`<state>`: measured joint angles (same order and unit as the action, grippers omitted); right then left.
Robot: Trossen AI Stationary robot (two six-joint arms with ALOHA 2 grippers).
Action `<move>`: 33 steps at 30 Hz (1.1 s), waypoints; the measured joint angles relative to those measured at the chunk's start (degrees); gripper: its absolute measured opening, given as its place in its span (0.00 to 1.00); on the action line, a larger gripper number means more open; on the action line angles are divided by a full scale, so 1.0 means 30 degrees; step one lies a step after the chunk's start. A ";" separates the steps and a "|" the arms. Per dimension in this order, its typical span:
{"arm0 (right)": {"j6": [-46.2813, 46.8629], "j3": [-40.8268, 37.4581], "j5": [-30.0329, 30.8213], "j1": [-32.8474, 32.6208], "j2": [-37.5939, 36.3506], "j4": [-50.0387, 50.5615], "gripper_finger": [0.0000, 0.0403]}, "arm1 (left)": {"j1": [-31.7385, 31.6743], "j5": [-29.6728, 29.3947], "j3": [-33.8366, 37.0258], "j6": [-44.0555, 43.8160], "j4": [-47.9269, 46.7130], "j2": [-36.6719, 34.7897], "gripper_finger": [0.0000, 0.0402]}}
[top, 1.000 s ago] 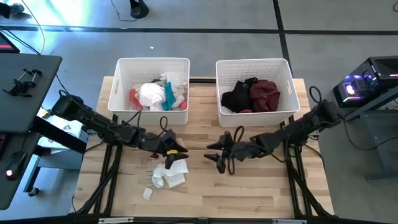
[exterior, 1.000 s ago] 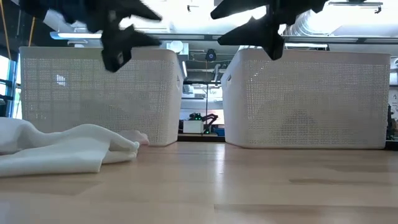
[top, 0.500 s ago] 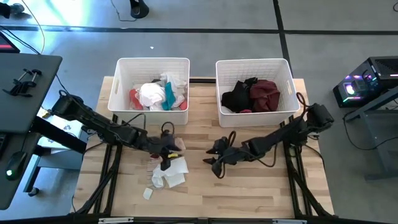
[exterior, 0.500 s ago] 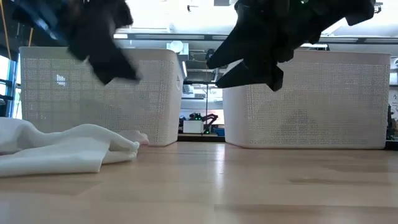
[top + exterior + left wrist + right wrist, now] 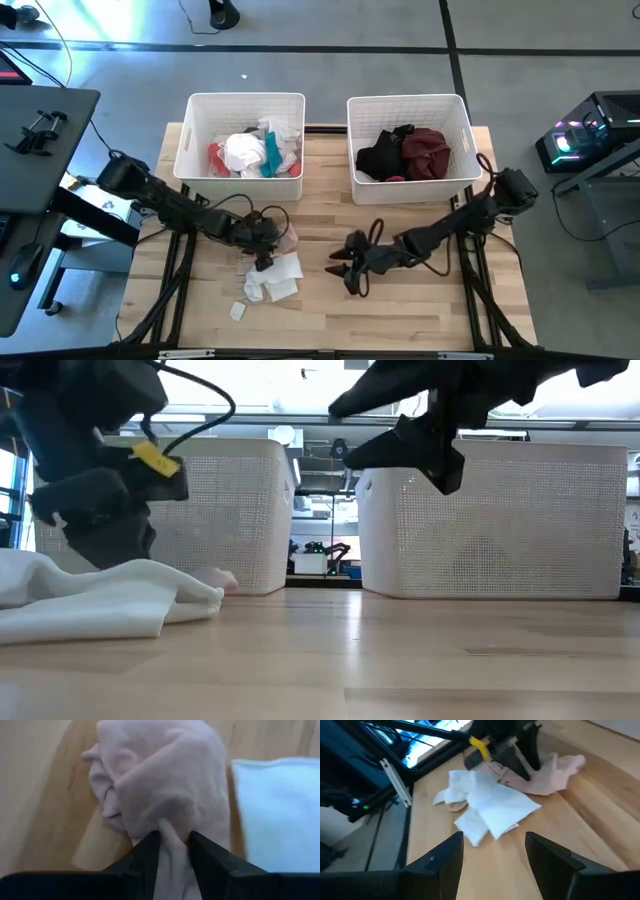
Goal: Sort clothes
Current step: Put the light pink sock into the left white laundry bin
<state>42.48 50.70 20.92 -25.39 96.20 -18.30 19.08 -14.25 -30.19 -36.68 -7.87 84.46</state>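
Note:
A pale pink garment [image 5: 160, 775] lies crumpled on the wooden table, and a white garment [image 5: 280, 810] lies beside it. In the high view the pink garment [image 5: 287, 240] sits just beyond the white pile [image 5: 275, 280]. My left gripper [image 5: 266, 256] points steeply down and is closing on the pink garment. My right gripper [image 5: 347, 272] hovers open over bare table to the right of the pile, with nothing between its fingers [image 5: 445, 865]. My left gripper has a raised fold of the pink garment [image 5: 172, 837] between its two fingers [image 5: 147, 852]. The fingers come from above, slanting down. The rest of the garment lies bunched on the table beyond the fingertips. How many layers are between the fingers, I cannot tell.
Two white slatted baskets stand at the far side. The left basket [image 5: 245, 97] holds light and coloured clothes. The right basket [image 5: 405, 98] holds black and maroon ones. A small white scrap [image 5: 237, 311] lies near the front edge. Bare wood stretches to the right of the pile.
My left gripper has come down and tipped from nearly level to steeply downward, landing on the pink garment. My right gripper has sunk a little and drifted toward the table's near edge, staying open. The garments lie where they were.

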 joint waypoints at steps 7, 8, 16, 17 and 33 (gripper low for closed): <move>0.0181 0.0890 0.0158 -0.0566 -0.0029 -0.0350 0.49 | -0.0017 0.0322 -0.0442 -0.1075 -0.0250 0.0410 0.02; 0.0002 0.1188 0.0169 -0.0630 -0.0029 -0.0315 0.49 | -0.0017 0.0333 -0.0709 -0.0939 -0.0745 0.0214 0.03; -0.3386 0.4510 0.0178 -0.0809 -0.0058 0.2354 0.49 | 0.0231 -0.2598 -0.5366 0.2035 -0.5647 -0.2862 0.00; -0.3751 0.5045 0.0184 -0.0778 -0.0058 0.3181 0.49 | 0.0260 -0.3157 -0.6044 0.2495 -0.5974 -0.3292 0.00; -0.6955 1.4014 0.5586 -0.0663 -0.0066 1.6678 0.49 | -0.1655 -1.1120 -1.2943 1.0174 -0.8495 -0.8349 0.00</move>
<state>21.62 92.74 37.68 -27.38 96.01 31.73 14.11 -47.61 -69.02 -6.16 -33.35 59.41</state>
